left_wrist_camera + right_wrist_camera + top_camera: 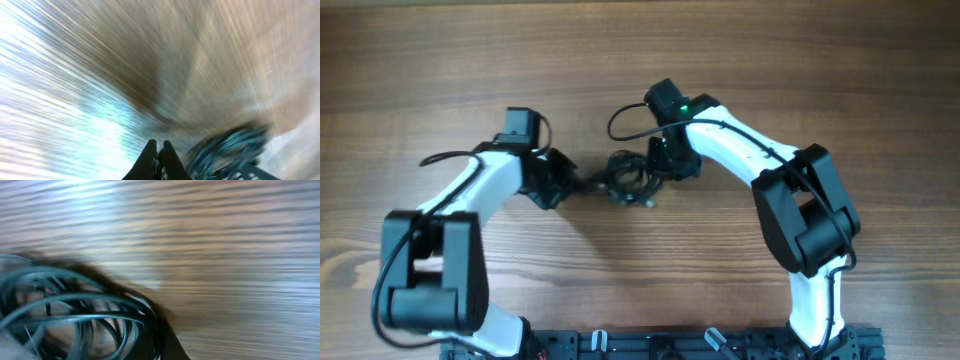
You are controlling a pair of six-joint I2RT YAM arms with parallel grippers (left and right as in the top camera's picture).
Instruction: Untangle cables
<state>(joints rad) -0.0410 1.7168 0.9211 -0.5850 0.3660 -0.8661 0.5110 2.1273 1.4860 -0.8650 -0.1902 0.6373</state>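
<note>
The cables (624,181) are thin black wires bunched in a small tangle at the table's middle, between my two grippers. My left gripper (576,184) sits just left of the tangle. In the blurred left wrist view its fingers (158,149) are pressed together and the tangle (227,150) lies to their right. My right gripper (654,172) is at the tangle's right edge. In the right wrist view its dark fingers (167,340) are closed among looped cables (70,315).
The wooden table (640,60) stretches all around the tangle. Each arm's own thicker black cable loops by its wrist: the right arm's cable (620,118) and the left arm's cable (440,158). The arm bases stand at the front edge (650,345).
</note>
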